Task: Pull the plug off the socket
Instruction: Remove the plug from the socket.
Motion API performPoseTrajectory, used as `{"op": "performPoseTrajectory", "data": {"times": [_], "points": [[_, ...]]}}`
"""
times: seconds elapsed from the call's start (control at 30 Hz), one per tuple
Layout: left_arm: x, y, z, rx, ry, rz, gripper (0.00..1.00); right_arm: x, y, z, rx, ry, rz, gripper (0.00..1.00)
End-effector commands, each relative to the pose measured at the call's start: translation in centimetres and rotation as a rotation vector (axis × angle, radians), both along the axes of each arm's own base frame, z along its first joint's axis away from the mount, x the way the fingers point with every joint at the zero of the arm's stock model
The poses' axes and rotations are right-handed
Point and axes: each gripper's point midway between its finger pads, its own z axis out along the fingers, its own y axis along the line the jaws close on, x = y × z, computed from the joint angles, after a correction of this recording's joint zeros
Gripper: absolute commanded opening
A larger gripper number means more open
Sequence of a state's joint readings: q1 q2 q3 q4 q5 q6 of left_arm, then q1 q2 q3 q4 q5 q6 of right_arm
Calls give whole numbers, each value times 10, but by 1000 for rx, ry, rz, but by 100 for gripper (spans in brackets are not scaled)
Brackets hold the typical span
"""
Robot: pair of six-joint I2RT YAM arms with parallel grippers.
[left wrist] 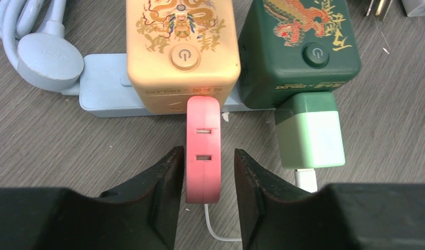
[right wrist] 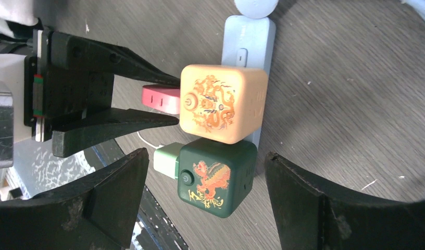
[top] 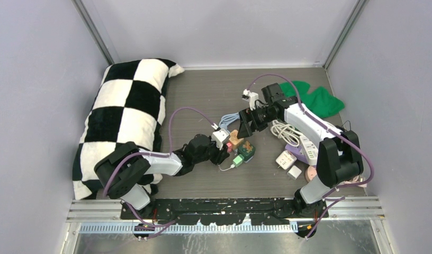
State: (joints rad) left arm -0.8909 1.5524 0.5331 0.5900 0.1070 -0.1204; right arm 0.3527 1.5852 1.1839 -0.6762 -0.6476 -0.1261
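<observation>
Where the blue strip point(left wrist: 103, 96) carries the orange cube point(left wrist: 182, 52), the pink plug point(left wrist: 203, 151) sticks out of that cube between the narrowly parted fingers of the left gripper point(left wrist: 209, 156), with a gap on one side. Further right, the right gripper point(right wrist: 206, 159) gapes wide above the green cube point(left wrist: 299, 52).

cube sockets point(left wrist: 182, 52) 2 | inserted plugs point(left wrist: 203, 151) 2 | blue strip point(left wrist: 103, 99) 1 | pillow point(top: 126, 114) 1 | cloth point(top: 317, 100) 1

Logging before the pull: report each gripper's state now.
Left gripper: open, straddling the pink plug, not clamped.
Right gripper: open wide above the green cube, holding nothing.
</observation>
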Motion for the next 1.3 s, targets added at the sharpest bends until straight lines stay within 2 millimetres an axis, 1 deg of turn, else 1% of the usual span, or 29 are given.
{"op": "performPoseTrajectory", "data": {"times": [0.0, 0.1, 0.23, 0.37, 0.47, 0.53, 0.67, 0.83, 1.0, 1.1, 1.27], "points": [[7, -5, 6, -47, -27, 33, 38, 11, 8, -5, -32, -14, -9, 88], [8, -5, 5, -53, -23, 44, 35, 11, 13, -12, -45, 7, 9, 89], [8, -3, 3, -50, -19, 52, 30, 9, 25, -15, -63, 22, 48, 91], [8, -3, 3, -55, -19, 57, 19, 10, 34, -21, -98, 21, 79, 92], [9, -2, 4, -58, -19, 64, 13, 13, 37, -24, -124, 21, 80, 92], [9, -1, 4, -57, -18, 65, 11, 16, 37, -27, -140, 20, 79, 92], [9, -2, 3, -57, -17, 65, 7, 15, 38, -35, -174, 23, 88, 91], [10, -1, 4, -57, -20, 71, 1, 15, 36, -34, -195, 0, 90, 88], [10, 0, 4, -53, -22, 76, 1, 14, 34, -35, -200, -6, 88, 83], [11, 1, 4, -52, -23, 80, 0, 14, 34, -36, -203, -6, 87, 78], [12, 3, 7, -36, -14, 95, 1, 15, 32, -40, -216, -5, 82, 63]]}}
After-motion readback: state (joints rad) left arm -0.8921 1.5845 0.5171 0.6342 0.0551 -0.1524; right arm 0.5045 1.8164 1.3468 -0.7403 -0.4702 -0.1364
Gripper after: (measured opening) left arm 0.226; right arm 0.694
